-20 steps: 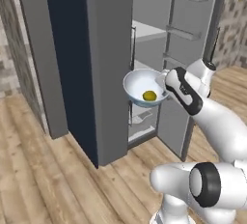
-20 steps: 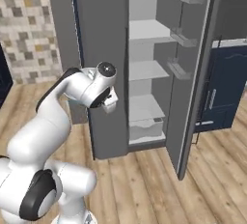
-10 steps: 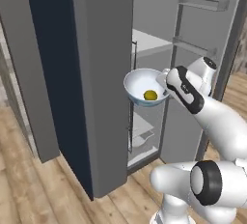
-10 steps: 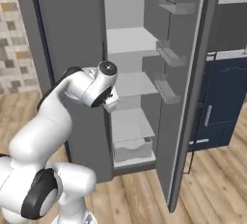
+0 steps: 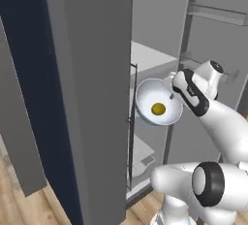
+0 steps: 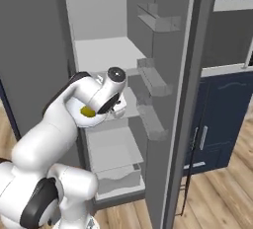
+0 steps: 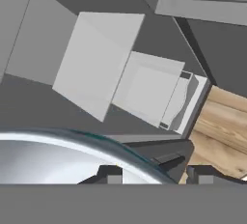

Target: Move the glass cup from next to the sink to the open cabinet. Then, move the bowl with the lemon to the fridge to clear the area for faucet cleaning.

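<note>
Now bowl (image 5: pixel 156 104) at the fridge (image 6: pixel 106 50).
Gripper (image 5: pixel 173 94) pinches the smooth white rim; a round yellow lemon (image 5: pixel 158 108) sits inside, before flat pale shelves.

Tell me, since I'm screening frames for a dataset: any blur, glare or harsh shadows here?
Left base view: flat light, soft edges, the lemon crisp in the bowl.
Right base view: fridge interior evenly lit, no glare.
Hand view: bowl rim close and smeared, with a bright sheen.
</note>
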Available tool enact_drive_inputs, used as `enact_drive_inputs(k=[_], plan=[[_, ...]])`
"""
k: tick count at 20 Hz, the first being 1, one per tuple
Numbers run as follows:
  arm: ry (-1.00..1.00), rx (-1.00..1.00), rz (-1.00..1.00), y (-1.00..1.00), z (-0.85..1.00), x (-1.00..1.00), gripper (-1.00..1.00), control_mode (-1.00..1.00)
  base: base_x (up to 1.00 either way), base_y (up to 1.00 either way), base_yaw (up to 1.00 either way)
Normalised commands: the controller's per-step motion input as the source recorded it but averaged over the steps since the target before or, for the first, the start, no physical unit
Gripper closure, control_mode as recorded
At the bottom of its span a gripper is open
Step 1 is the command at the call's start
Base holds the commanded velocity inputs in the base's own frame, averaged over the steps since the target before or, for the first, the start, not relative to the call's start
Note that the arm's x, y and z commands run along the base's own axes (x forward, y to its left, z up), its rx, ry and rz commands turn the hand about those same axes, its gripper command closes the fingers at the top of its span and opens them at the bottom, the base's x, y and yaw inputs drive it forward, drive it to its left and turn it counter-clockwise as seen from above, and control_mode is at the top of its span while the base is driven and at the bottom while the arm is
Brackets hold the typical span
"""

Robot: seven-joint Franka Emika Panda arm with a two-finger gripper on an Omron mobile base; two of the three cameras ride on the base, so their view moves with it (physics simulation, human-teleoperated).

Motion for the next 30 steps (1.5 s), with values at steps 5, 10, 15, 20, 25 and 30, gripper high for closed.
enact_drive_inputs(k=[5, 10, 15, 20, 25, 30], plan=[[0.0, 0.0, 0.0, 0.0, 0.0, 0.0, 1.0, 1.0, 0.06, -0.18, -0.07], [0.0, 0.0, 0.0, 0.0, 0.0, 0.0, 1.0, 1.0, -0.28, -0.01, -0.01], [0.0, 0.0, 0.0, 0.0, 0.0, 0.0, 1.0, 1.0, -0.06, -0.04, -0.12], [0.0, 0.0, 0.0, 0.0, 0.0, 0.0, 1.0, 1.0, 0.12, -0.5, -0.22], [0.0, 0.0, 0.0, 0.0, 0.0, 0.0, 1.0, 1.0, 0.02, -0.17, -0.07], [-0.06, 0.0, -0.08, 0.14, 0.76, 0.0, 1.0, -1.0, 0.03, 0.02, -0.01]])
